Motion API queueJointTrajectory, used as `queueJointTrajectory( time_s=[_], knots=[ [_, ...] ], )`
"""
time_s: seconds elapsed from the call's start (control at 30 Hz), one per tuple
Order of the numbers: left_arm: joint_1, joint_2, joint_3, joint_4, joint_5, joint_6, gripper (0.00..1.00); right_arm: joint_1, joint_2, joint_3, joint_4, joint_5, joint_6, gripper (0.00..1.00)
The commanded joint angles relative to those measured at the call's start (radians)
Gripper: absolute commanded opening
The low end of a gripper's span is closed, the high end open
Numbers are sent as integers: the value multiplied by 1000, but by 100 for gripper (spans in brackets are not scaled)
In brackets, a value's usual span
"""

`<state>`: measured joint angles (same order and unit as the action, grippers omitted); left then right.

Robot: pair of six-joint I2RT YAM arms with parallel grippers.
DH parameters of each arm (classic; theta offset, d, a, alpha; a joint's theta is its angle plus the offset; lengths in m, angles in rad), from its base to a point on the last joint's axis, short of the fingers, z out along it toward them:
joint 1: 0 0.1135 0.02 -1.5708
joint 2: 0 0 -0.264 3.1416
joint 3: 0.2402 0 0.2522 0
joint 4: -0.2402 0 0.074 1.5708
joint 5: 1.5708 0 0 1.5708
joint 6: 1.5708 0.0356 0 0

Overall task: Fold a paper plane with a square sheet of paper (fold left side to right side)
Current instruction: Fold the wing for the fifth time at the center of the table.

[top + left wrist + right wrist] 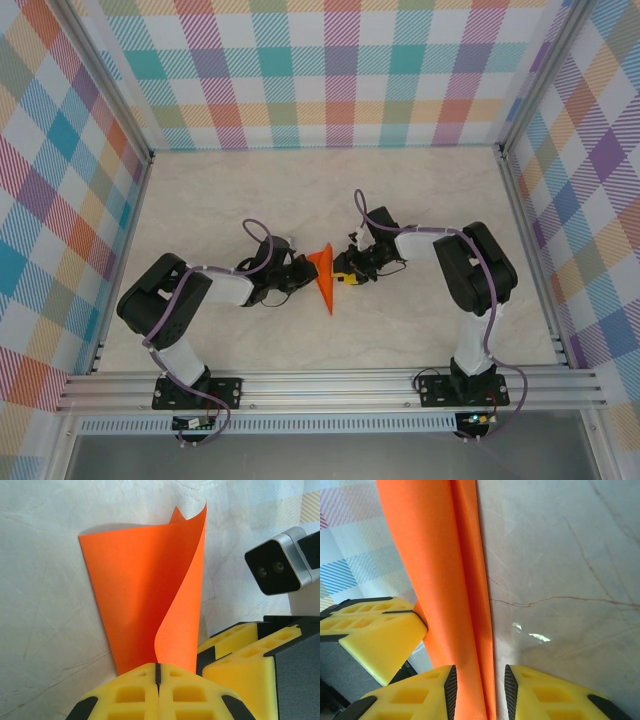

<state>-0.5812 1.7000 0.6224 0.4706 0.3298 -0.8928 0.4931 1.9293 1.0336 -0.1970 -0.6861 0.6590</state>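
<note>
Top view: orange paper (324,270) sits mid-frame on the pale marbled table (300,190), folded into a narrow pointed shape with its tip toward the bottom of the frame. It lies right between the two grippers: left gripper (303,272) touches its left edge, right gripper (348,272) touches its right edge.

Left wrist view: left gripper (158,672) at bottom centre, yellow fingers (130,692) pressed together, pinching the lower end of the orange paper (145,595). The paper rises from the seam toward the top of the frame, and one flap curls up off the flat layer. Right gripper (240,650) shows at lower right, just beside the paper's right edge.

Right wrist view: right gripper (480,680) at bottom, jaws spread, orange paper (435,555) running up through the gap toward upper left. The paper hugs the left finger (415,697); a thin sliver of table shows before the right one. Left gripper (375,635) at lower left, against the paper.
</note>
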Motion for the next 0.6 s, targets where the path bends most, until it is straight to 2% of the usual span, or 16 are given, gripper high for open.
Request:
queueJointTrajectory(
  time_s=[0.0, 0.57],
  knots=[
    [15, 13, -20, 0, -20, 26, 0, 14, 15, -23, -21, 56, -29, 34],
    [17, 89, 0, 54, 1, 17, 0, 15, -1, -30, -24, 50, -36, 34]
  ],
)
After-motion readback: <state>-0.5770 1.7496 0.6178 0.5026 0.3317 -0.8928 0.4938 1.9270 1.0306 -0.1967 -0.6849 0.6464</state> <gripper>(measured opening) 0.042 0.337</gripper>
